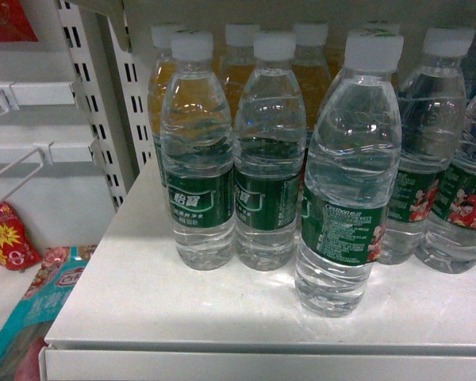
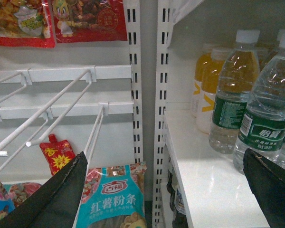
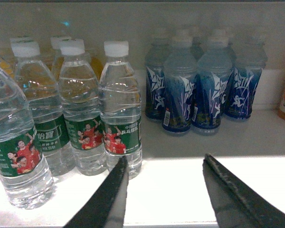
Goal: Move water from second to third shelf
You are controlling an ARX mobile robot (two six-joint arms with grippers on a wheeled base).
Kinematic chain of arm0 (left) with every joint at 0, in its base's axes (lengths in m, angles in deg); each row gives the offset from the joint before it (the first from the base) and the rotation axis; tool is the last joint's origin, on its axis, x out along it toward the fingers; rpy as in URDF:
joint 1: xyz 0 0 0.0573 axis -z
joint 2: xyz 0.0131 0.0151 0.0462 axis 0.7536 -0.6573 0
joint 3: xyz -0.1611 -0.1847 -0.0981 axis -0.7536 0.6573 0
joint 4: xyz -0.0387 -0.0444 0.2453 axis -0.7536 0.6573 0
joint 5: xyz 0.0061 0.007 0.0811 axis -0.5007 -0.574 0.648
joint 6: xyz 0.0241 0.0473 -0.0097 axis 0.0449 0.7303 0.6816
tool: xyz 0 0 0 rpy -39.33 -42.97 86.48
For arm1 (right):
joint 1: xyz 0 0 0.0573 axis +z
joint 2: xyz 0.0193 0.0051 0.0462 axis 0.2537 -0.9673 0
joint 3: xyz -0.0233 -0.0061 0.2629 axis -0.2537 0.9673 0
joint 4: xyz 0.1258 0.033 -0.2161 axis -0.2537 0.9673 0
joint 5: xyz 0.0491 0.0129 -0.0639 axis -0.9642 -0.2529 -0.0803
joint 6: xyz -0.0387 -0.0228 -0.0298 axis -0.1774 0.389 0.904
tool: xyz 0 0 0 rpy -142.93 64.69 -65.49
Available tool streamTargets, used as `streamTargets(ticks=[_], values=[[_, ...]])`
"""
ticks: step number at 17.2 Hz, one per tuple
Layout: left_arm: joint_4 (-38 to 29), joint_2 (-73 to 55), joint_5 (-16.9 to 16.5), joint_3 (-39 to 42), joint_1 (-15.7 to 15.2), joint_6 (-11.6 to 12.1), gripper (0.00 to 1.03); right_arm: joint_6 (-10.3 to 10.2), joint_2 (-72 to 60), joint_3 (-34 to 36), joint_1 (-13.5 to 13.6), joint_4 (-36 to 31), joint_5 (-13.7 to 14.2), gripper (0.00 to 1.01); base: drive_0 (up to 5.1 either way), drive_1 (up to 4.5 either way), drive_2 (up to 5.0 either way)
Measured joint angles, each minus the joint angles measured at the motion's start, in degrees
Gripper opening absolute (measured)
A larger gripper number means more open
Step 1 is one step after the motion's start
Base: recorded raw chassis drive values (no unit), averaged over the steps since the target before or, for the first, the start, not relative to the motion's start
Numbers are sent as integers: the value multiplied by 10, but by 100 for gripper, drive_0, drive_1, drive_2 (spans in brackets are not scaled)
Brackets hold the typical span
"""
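Standing upright on the white metal shelf (image 1: 143, 294), the clear ribbed plastic water bottle with white cap and green label (image 1: 347, 175) sits nearest the front edge, at 5 o'clock from two alike bottles (image 1: 197, 151); orange-drink bottles (image 1: 239, 71) behind at 12 o'clock. Left tool (image 2: 166, 190) spread wide, holding nothing, beside the shelf upright. Right tool (image 3: 166, 190) wide open too, empty, water bottles at its 10 o'clock, blue drink bottles (image 3: 199, 90) at 12.

Orange-drink bottles (image 1: 238, 75) stand mostly hidden behind the water bottles (image 1: 270, 151).
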Motion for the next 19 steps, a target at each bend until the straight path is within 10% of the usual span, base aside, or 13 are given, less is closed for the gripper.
streamTargets(ticks=[4, 8, 19], values=[[0, 0, 0, 0, 0, 0, 98, 0, 0, 0, 0, 0, 0, 60, 0, 0, 0], [0, 0, 0, 0, 0, 0, 98, 0, 0, 0, 0, 0, 0, 100, 0, 0, 0], [0, 0, 0, 0, 0, 0, 98, 0, 0, 0, 0, 0, 0, 98, 0, 0, 0]])
